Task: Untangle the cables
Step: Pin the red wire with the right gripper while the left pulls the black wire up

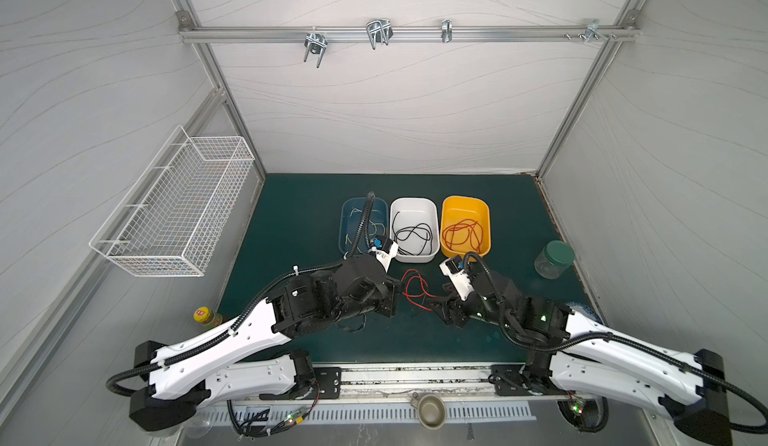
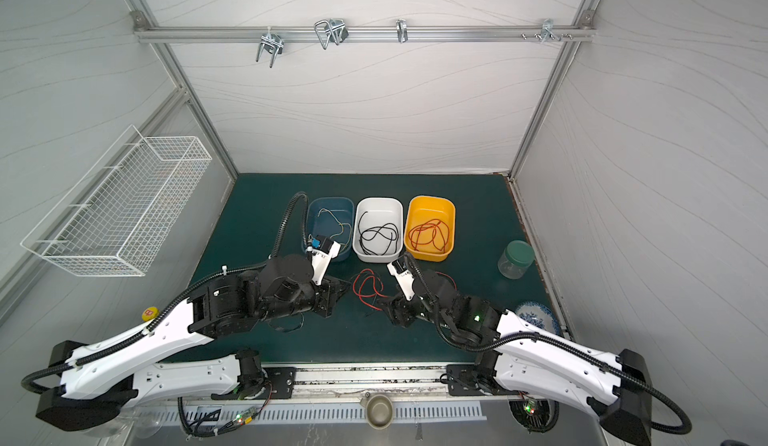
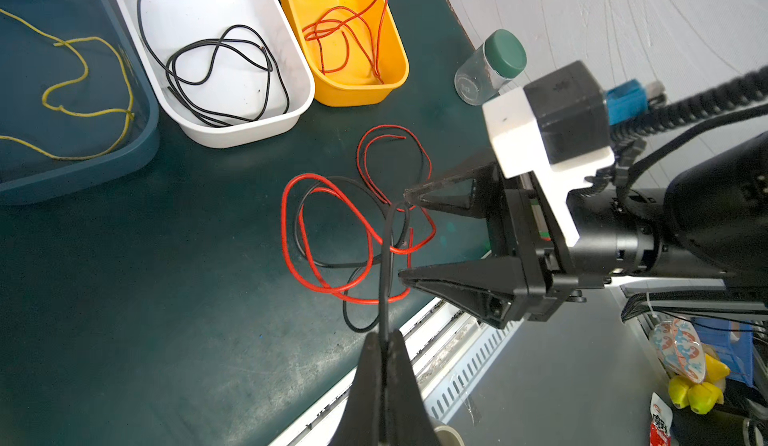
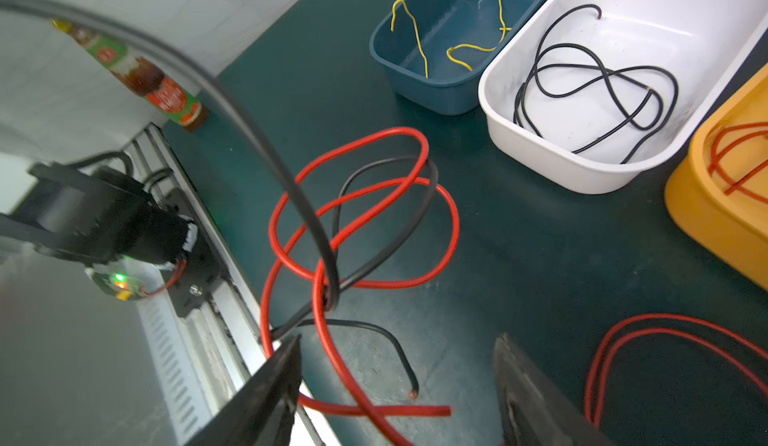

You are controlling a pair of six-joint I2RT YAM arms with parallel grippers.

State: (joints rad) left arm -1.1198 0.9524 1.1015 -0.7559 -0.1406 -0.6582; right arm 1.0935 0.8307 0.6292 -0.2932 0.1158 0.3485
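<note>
Big and close, the left arm (image 1: 224, 336) and the right arm (image 1: 615, 340) reach in from 6 o'clock over the green mat (image 1: 299, 223) in both top views. Three trays sit in a row at 12 o'clock from the mess. The blue tray (image 1: 351, 205), at 11, holds a pale yellow cable (image 3: 126, 86). The white tray (image 1: 413, 259), at 12, holds a black cable (image 3: 239, 27). The yellow tray (image 1: 465, 203), at 1, holds a red cable (image 1: 462, 232). I think those three are done.

One job looks left. A loose red cable (image 3: 284, 223) and a loose black cable (image 3: 386, 282) cross each other on the mat in the middle. At 9 o'clock the left gripper (image 3: 384, 340) pinches the loose black cable tight. At 3 o'clock the right gripper (image 3: 406, 235) has its jaws partly apart around the crossing. As far as I can see, it grips nothing yet.
</note>
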